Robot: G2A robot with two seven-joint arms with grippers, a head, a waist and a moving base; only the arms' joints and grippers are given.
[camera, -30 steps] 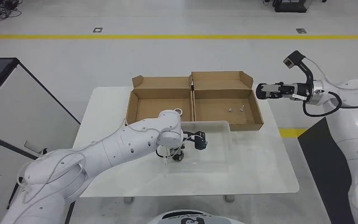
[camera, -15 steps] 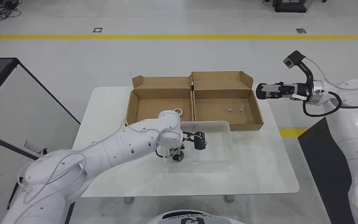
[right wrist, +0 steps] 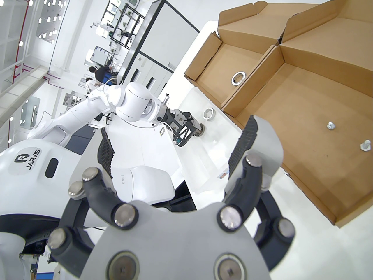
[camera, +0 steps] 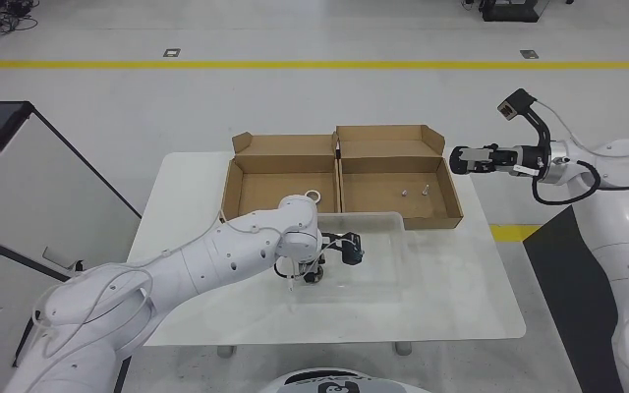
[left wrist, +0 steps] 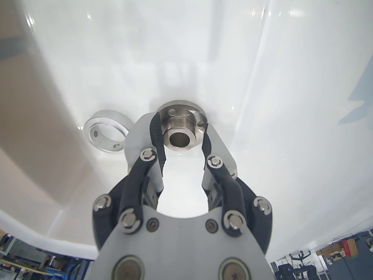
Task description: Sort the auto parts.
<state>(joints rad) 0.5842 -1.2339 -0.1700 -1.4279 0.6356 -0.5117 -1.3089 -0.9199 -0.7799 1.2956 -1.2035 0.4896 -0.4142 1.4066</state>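
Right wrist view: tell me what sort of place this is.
Likely an industrial robotics lab or workshop: a yellow floor line, glass-partitioned workstations behind, and a white table carrying cardboard boxes for metal parts.

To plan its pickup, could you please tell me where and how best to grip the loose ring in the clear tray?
I would come straight down: the ring lies flat, hole up. Pinch its band, one finger inside the hole, one outside, where neither the near tray wall nor the bushing in the left gripper crowds it.
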